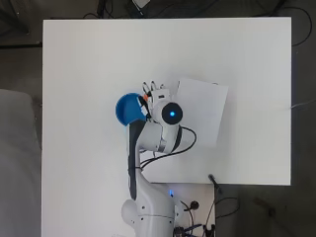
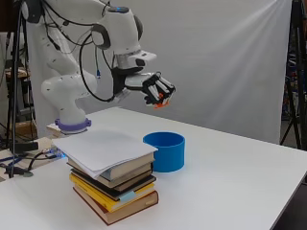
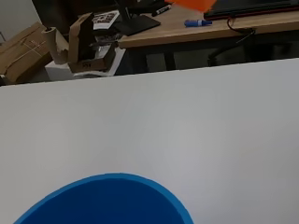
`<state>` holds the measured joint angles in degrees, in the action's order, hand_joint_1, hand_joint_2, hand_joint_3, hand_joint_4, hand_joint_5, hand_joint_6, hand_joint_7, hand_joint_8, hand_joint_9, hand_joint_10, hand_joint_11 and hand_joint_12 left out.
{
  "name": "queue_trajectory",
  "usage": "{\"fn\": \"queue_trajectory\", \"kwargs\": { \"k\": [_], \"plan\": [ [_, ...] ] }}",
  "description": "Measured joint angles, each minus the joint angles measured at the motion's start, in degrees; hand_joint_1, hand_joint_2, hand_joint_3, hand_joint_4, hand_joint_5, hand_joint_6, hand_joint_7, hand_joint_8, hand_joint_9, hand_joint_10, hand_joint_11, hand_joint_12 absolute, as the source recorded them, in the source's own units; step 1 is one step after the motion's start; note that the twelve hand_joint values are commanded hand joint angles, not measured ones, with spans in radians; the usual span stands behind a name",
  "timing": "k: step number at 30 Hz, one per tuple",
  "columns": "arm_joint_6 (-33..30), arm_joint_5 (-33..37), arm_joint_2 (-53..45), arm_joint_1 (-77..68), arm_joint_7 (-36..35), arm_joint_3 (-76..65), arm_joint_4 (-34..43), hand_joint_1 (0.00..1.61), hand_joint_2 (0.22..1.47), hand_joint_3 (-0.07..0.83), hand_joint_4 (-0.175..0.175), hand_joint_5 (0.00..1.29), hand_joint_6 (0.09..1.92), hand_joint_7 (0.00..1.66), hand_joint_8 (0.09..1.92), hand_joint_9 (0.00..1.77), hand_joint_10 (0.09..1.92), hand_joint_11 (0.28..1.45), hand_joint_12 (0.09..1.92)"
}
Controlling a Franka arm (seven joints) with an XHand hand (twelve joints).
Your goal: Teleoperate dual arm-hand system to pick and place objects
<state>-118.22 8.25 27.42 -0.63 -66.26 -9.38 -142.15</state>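
White tabletop fills the working area, with a pale curtain hanging behind it in the side view. One white arm rises from the table edge and bends over the surface. Its hand hangs in the air well above the table, fingers curled inward around a small orange object, of which only a sliver shows below the fingertips; the object's shape cannot be made out. In the overhead view the hand sits between the blue bowl and the book stack, with the orange object visible at the bowl's side of the fingers. Blue bowl, a round open container with straight walls, stands upright on the table just beside the stack of books, apart from the hand and lower than it. Stack consists of several books lying flat, topped by a white sheet that overhangs its edges. Wrist view shows the bowl's blue rim close below, bare table beyond it, an orange edge at the frame border, and a desk with cardboard boxes in the room behind
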Motion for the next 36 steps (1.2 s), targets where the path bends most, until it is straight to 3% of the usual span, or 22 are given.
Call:
{"fn": "queue_trajectory", "kwargs": {
  "k": [4, 6, 7, 8, 9, 10, 11, 13, 17, 19, 20, 22, 27, 32, 36],
  "plan": [
    [-0.5, -0.6, -2.6, -0.6, 1.6, 4.0, 1.1, 0.88, 1.26, -0.002, 0.175, 0.69, 1.43, 0.91, 1.92, 1.25, 1.92, 0.98, 1.89],
    [-1.3, 1.1, -4.3, -0.9, -0.5, 4.4, 0.9, 0.89, 1.25, -0.002, 0.175, 0.71, 1.42, 0.98, 1.92, 1.32, 1.92, 1.02, 1.9],
    [-1.7, 2.2, -4.9, -1.0, -2.1, 4.5, 0.7, 0.88, 1.26, 0.001, 0.175, 0.69, 1.44, 0.93, 1.92, 1.28, 1.92, 0.99, 1.89],
    [-1.9, 3.1, -5.6, -1.1, -3.9, 4.6, 0.6, 0.97, 1.29, 0.005, 0.049, 0.63, 1.44, 0.83, 1.89, 1.21, 1.92, 0.94, 1.89],
    [-1.7, 3.5, -6.5, -1.2, -5.4, 4.7, 0.7, 1.04, 1.31, 0.007, -0.052, 0.59, 1.43, 0.76, 1.85, 1.16, 1.92, 0.91, 1.9],
    [-1.2, 3.2, -7.5, -1.3, -6.8, 4.9, 0.9, 1.09, 1.33, 0.007, -0.113, 0.56, 1.43, 0.72, 1.83, 1.12, 1.92, 0.89, 1.91],
    [-0.8, 2.6, -8.3, -1.4, -8.3, 5.2, 1.0, 1.11, 1.34, 0.007, -0.145, 0.55, 1.43, 0.69, 1.82, 1.07, 1.92, 0.86, 1.92],
    [-1.0, 1.2, -9.3, -1.6, -11.3, 5.7, 0.3, 1.12, 1.34, 0.005, -0.159, 0.54, 1.44, 0.67, 1.81, 0.99, 1.92, 0.79, 1.91],
    [-4.8, 0.7, -10.2, -1.9, -15.2, 6.5, -4.5, 1.12, 1.35, 0.003, -0.151, 0.51, 1.48, 0.67, 1.77, 0.88, 1.92, 0.69, 1.86],
    [-5.9, 0.6, -10.4, -2.0, -16.1, 6.8, -6.7, 0.65, 1.21, -0.006, -0.084, 0.24, 0.59, 0.35, 0.75, 0.49, 0.89, 0.46, 0.86],
    [-5.6, 0.1, -10.6, -2.0, -15.6, 7.1, -7.2, 0.52, 1.16, -0.005, -0.066, 0.18, 0.32, 0.26, 0.4, 0.4, 0.51, 0.43, 0.48],
    [-3.0, -0.6, -11.1, -2.0, -12.2, 7.5, -6.4, 0.4, 1.12, -0.003, -0.039, 0.18, 0.09, 0.21, 0.11, 0.36, 0.15, 0.44, 0.13],
    [4.5, -1.5, -7.8, -1.9, -1.6, 8.4, -1.0, 0.35, 1.11, 0.0, -0.013, 0.2, 0.09, 0.23, 0.09, 0.38, 0.09, 0.45, 0.09],
    [6.6, -3.3, -2.6, -1.4, 4.0, 8.4, -0.4, 0.25, 1.08, -0.008, 0.101, 0.24, 0.09, 0.29, 0.09, 0.41, 0.09, 0.46, 0.09],
    [11.0, -5.9, 4.4, -0.4, 8.1, 7.2, 4.9, 0.31, 1.08, -0.005, 0.136, 0.29, 0.09, 0.31, 0.09, 0.42, 0.09, 0.46, 0.09]
  ]
}}
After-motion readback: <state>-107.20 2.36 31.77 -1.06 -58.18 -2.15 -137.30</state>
